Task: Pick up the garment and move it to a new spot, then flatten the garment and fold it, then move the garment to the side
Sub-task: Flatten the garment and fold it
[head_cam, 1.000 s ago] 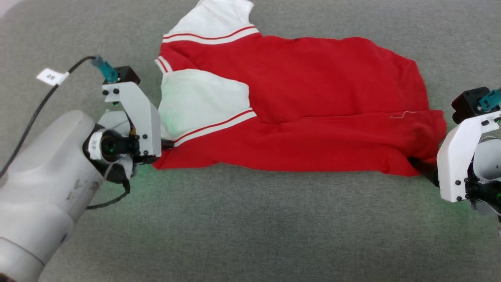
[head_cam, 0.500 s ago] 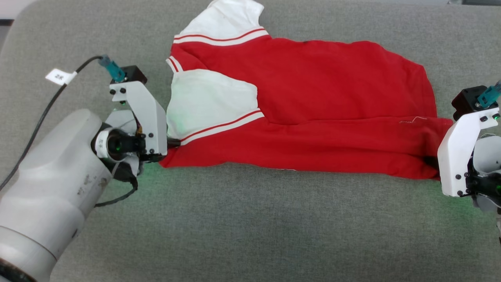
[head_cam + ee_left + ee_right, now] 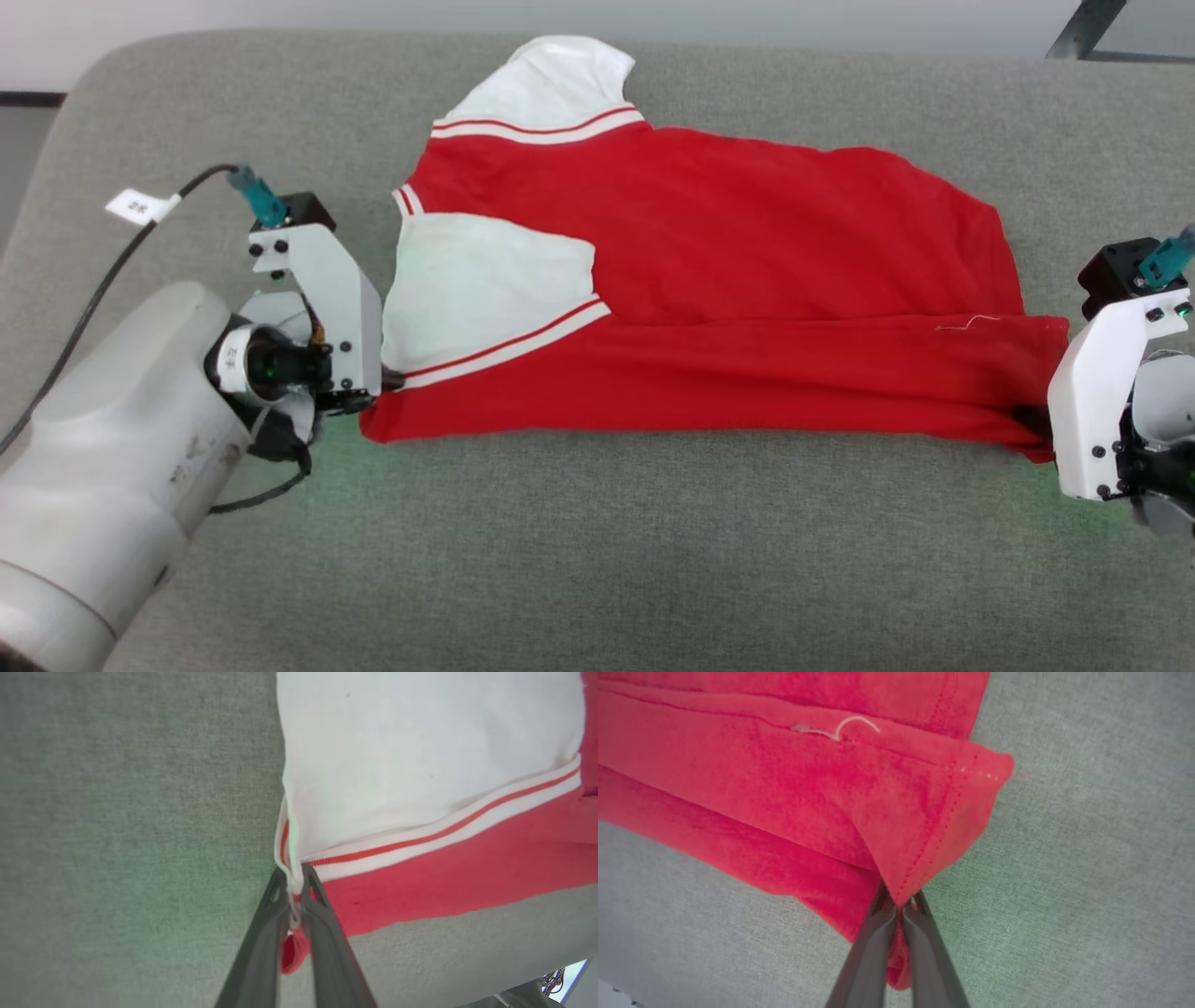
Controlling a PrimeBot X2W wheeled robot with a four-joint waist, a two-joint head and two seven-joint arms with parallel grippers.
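The garment (image 3: 747, 280) is laid lengthwise across a grey padded surface (image 3: 597, 560), nearer its far edge than its near one in the head view. The body is plain red on the side turned up. A long fold is seen along the near side, where a strip of red cloth lies as a separate layer. One white sleeve (image 3: 485, 280) is spread flat over the red at the left end, edged by striped trim (image 3: 509, 341) in white and red. A second white sleeve (image 3: 551, 84) is turned towards the far edge of the surface. A loose white thread (image 3: 966, 324) is seen on the seam near the right end.

The left gripper (image 3: 387, 378) is closed on the garment where the sleeve trim meets the red cloth; in the left wrist view, white edging and a tuck of red are pinched between its dark fingers. The right gripper (image 3: 1032, 420) is clamped on the near right corner, and in the right wrist view the stitched hem is pinched at the fingertips. The near edge is held between the two grips with little slack.

A black cable (image 3: 93, 271) with a white label (image 3: 140, 205) is draped over the surface beside the left arm and ends in a teal connector (image 3: 260, 196). A dark strut (image 3: 1083, 28) is seen beyond the far right corner.
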